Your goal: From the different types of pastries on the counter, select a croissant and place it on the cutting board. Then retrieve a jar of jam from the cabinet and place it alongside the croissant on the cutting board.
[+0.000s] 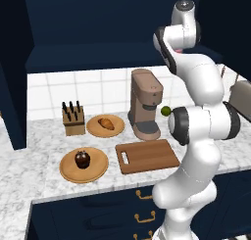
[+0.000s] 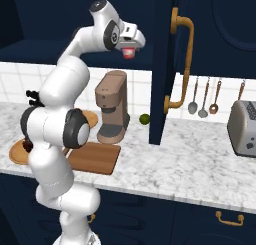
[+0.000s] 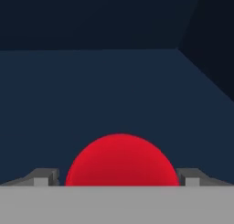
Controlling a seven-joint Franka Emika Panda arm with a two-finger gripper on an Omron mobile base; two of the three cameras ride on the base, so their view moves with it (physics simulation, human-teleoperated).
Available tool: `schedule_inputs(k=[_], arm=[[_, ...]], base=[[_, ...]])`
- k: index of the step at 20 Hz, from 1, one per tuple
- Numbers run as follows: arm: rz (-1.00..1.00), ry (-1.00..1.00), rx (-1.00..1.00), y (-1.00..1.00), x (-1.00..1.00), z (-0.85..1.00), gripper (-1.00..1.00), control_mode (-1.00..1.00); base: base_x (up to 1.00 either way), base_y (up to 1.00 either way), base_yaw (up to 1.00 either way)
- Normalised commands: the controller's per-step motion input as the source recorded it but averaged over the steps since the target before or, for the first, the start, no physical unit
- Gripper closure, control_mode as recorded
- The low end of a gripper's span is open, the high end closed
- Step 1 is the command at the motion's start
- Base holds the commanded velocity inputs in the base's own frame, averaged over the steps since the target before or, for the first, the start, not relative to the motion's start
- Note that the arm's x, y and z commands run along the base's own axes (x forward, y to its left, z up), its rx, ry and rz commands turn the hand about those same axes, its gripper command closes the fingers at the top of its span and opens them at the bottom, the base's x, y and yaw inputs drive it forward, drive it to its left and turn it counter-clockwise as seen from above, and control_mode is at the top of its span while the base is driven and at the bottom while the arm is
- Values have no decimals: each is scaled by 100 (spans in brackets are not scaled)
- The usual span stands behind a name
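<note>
Right base view: the gripper (image 2: 131, 51) sits at upper centre of the frame, raised in front of the dark cabinet (image 2: 210, 29), with the jar (image 2: 129, 52) hanging beneath it, red lid and pale body visible. Hand view confirms: the red lid (image 3: 120, 160) fills the lower centre, one fingertip (image 3: 43, 177) at its left edge and the other at its right, so the jaws pinch the jar. Navy cabinet interior lies behind.

Left base view: the croissant (image 1: 106, 123) lies on a round wooden plate (image 1: 93, 130) at centre left, not on the board. The board (image 1: 147, 156) lies bare at centre, slot handle toward the left, just in front of the coffee machine (image 1: 145, 104). The cupcake (image 1: 82, 159) stands on a second plate (image 1: 66, 169) at lower left. A knife block (image 1: 73, 120) stands left of the croissant's plate. A lime (image 1: 166, 110) rests on the counter (image 1: 29, 170) right of the coffee machine.
</note>
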Motion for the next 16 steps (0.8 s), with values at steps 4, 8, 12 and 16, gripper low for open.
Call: schedule_inputs(k=[4,8,12,16], arm=[[-9,3,6,-4,12,-49,100,-100],[-11,0,7,-16,1,-14,100,-100],[-16,0,11,4,-32,1,100,-100],[-12,-6,9,14,-96,0,100,-100]], base=[[0,0,0],[0,0,0],[0,0,0],[0,0,0]])
